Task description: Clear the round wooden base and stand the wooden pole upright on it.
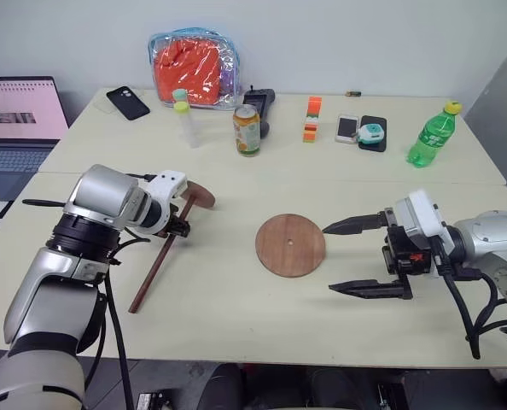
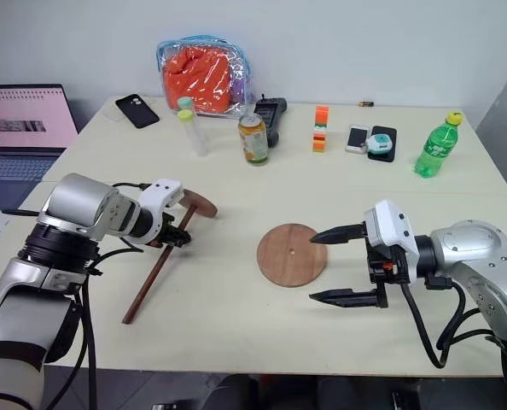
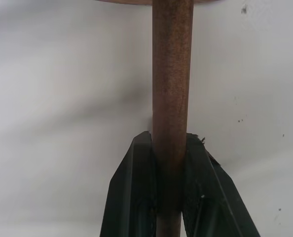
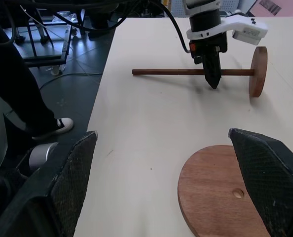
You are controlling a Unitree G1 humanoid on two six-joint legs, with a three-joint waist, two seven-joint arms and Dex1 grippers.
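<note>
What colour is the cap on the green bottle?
Yellow; the green bottle shows it best in the left eye view.

We can read no text, brand or number anywhere — the can, the green bottle and the laptop screen stay illegible

On the table there was two round reddish-brown wooden discs [image 1: 290,245], one long dark-brown wooden rod [image 1: 158,265], one green plastic bottle [image 1: 430,135], one drink can [image 1: 247,130], and two phones: a black one [image 1: 128,102] and a white one [image 1: 347,128].
</note>
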